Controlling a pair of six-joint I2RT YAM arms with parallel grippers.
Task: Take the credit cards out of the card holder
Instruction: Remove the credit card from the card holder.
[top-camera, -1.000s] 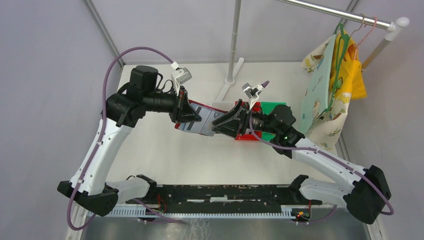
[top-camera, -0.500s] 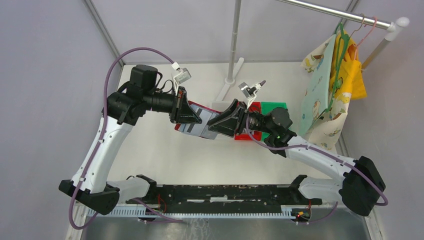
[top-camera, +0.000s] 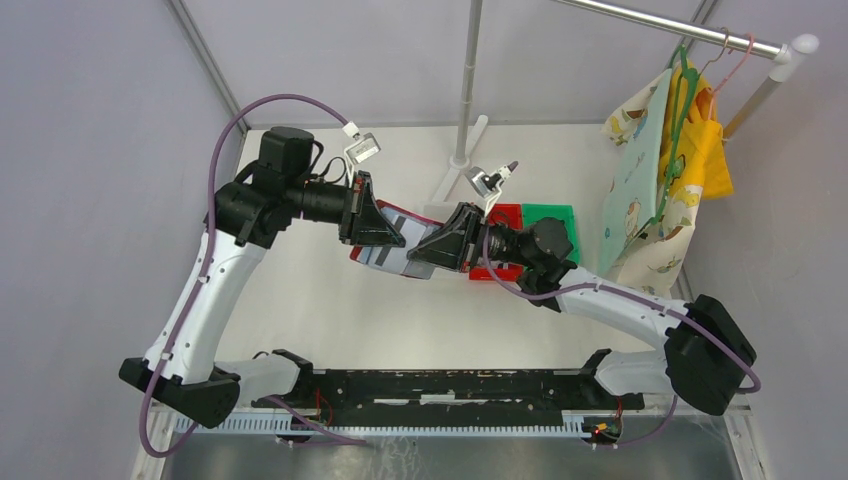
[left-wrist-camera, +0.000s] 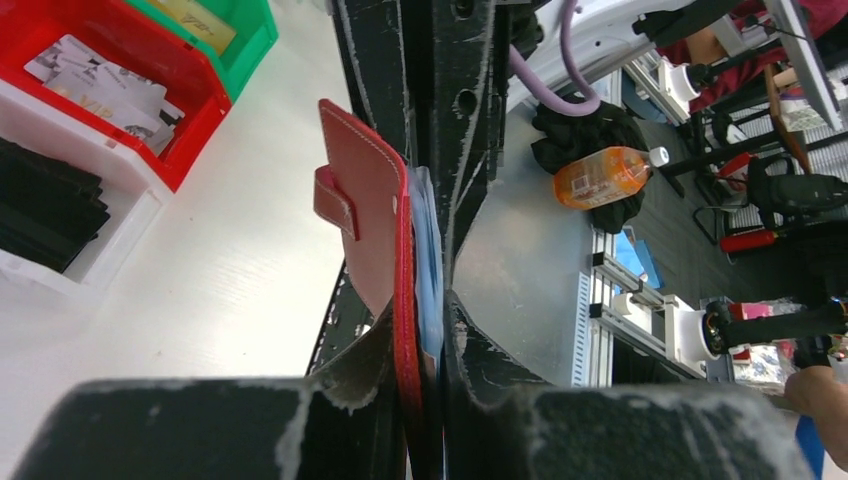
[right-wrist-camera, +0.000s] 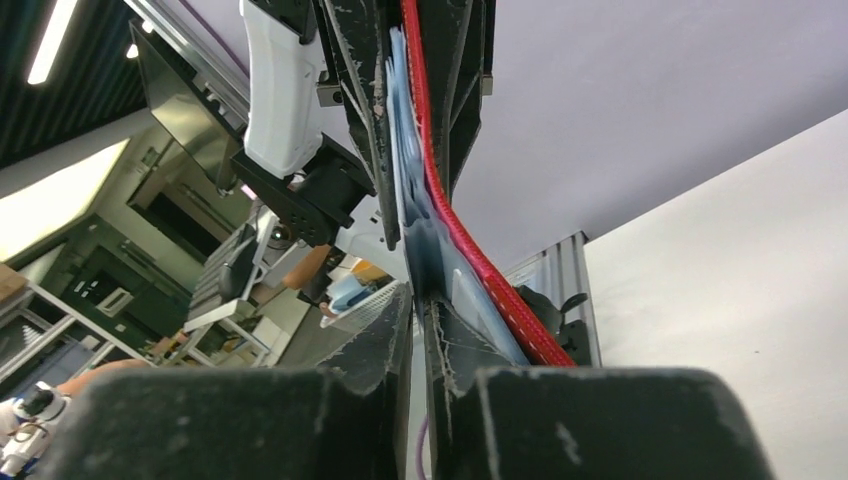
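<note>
Two robot arms meet above the middle of the white tabletop (top-camera: 320, 300), the red card holder (top-camera: 392, 250) held in the air between them. Over the past second the right arm has slid leftward, its wrist and elbow closing toward the left arm, while the left arm has barely shifted; the wallet has stayed where it was. That suggests the right tool (top-camera: 432, 248) has settled in for a pull on a pocket or a card rather than begun one.

The left tool (left-wrist-camera: 422, 330) is clamped on the wallet's red cover, snap tab (left-wrist-camera: 335, 200) facing out, the grey-blue lining pressed against its inner finger. The right tool's fingers are drawn nearly together on the grey-blue inner panel from the opposite end; whether a credit card sits between them cannot be told, but one with a dark stripe is seen in the wallet.

Room is tight at the far side: the red bin (top-camera: 500, 216) and green bin (top-camera: 552, 214) lie just behind the right wrist, with a white bin (left-wrist-camera: 95, 255) beside them. Silvery-grey cards (left-wrist-camera: 95, 82) already rest in the red bin, dark ones (left-wrist-camera: 45, 215) in the white. Open tabletop lies nearer the bases, and a clothes rail stand (top-camera: 462, 150) rises behind.
</note>
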